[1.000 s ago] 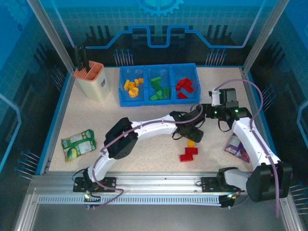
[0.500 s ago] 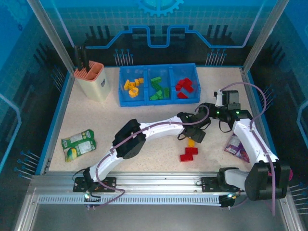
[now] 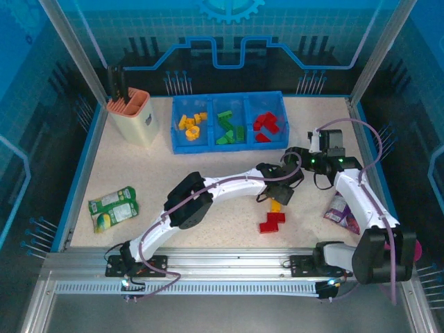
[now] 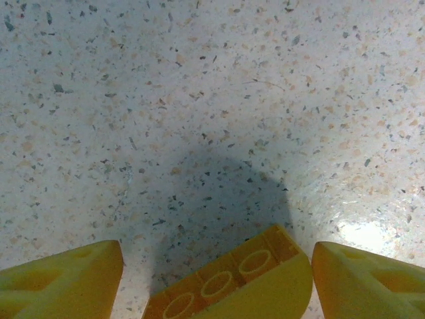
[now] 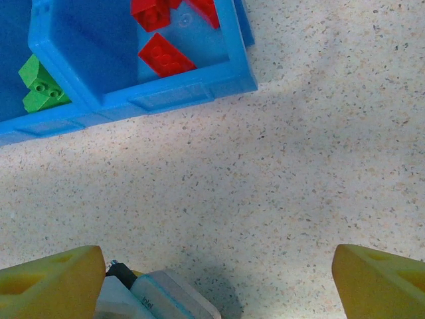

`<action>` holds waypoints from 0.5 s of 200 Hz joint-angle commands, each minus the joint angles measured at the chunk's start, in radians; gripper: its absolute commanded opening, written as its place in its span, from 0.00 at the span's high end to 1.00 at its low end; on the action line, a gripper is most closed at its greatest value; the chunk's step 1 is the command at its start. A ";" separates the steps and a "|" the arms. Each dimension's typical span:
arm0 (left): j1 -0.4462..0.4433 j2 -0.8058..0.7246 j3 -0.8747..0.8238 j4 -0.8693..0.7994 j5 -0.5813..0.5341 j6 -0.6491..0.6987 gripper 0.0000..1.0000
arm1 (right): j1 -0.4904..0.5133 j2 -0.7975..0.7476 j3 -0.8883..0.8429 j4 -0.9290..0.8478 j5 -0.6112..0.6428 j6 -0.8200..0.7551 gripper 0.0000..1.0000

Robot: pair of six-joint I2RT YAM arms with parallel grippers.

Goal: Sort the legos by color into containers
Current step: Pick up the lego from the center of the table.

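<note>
Holder (image 3: 132,118) left of blue tray (image 3: 229,148), green packet (image 3: 113,207) near-left, purple packet (image 3: 335,210) right.

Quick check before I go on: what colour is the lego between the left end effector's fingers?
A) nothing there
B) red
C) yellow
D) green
C: in the left wrist view a yellow lego with round studs lies on the table between the open fingers of the left end effector.

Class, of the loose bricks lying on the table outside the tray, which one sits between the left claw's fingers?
The yellow brick. It lies between the fingers of the left claw, while the red bricks lie outside it, nearer the arm bases.
</note>
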 commanded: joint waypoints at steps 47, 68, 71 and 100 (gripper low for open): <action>0.005 0.066 -0.022 -0.035 0.037 0.063 0.33 | 0.004 0.018 0.035 0.023 -0.096 0.007 0.08; 0.005 0.064 -0.033 -0.054 0.046 0.081 0.37 | 0.004 0.035 0.040 0.034 -0.099 0.011 0.08; 0.006 0.064 -0.035 -0.053 0.050 0.083 0.38 | 0.003 0.038 0.040 0.036 -0.100 0.012 0.08; 0.012 0.063 -0.047 -0.051 0.084 0.092 0.49 | 0.004 0.056 0.046 0.046 -0.107 0.018 0.07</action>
